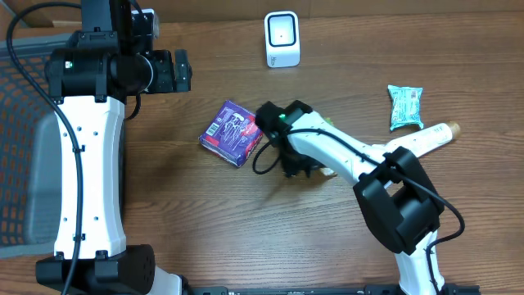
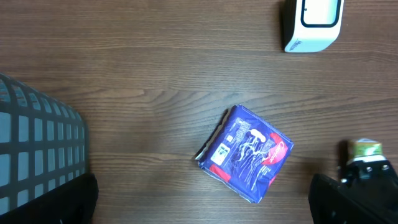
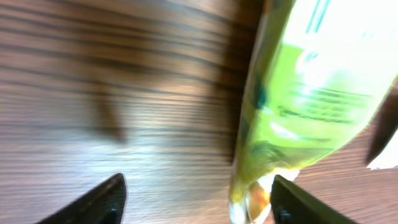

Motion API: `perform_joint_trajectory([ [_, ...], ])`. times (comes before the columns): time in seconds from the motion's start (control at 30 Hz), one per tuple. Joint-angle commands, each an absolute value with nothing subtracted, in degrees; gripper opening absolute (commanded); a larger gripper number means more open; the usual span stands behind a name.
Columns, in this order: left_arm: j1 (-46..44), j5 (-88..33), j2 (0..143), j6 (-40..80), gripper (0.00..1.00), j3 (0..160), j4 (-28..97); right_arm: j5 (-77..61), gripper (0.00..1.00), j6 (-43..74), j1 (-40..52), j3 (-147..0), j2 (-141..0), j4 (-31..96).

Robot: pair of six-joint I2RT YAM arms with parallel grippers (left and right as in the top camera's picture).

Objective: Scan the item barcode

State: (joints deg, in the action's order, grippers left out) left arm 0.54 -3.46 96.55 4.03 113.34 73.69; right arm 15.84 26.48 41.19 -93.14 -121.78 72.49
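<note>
Right gripper (image 3: 198,199) stood open, fingers spread over the green packet (image 3: 301,93), which lay on the table (image 3: 124,93) close by one fingertip. Purple pack (image 1: 233,133) lay just beside the gripper; scanner (image 1: 282,38) well beyond it. Left gripper (image 2: 202,208) hung open near the pack.

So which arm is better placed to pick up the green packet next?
Right, I'd say. The right end effector is open right at the green packet. The left end effector, also open, hovers farther off, toward the basket.
</note>
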Motion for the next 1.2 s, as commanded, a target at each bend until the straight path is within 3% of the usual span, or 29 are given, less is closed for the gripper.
perform_joint_trajectory([
  [0.0,0.73,-3.95,96.64,2.74,1.00,113.67,73.47,11.25,0.77,25.19,42.57,-97.12,-122.10,72.99],
  [0.23,0.73,-3.95,96.64,2.74,0.99,113.67,73.47,7.49,0.78,28.69,39.42,-99.57,-117.56,73.95],
  [0.37,0.73,-3.92,96.64,2.74,1.00,113.67,73.47,7.62,0.93,27.03,34.50,-99.26,-115.50,75.79],
  [0.83,0.73,-3.92,96.64,2.74,1.00,113.67,73.49,-5.48,0.92,21.41,30.13,-79.92,-115.63,55.18],
  [0.97,0.73,-3.92,96.64,2.74,1.00,113.67,73.47,-5.45,0.71,22.26,30.00,-79.48,-115.63,53.95],
  [1.17,0.73,-3.92,96.64,2.74,1.00,113.67,73.47,-6.26,0.22,22.52,29.32,-80.31,-115.46,54.87],
])
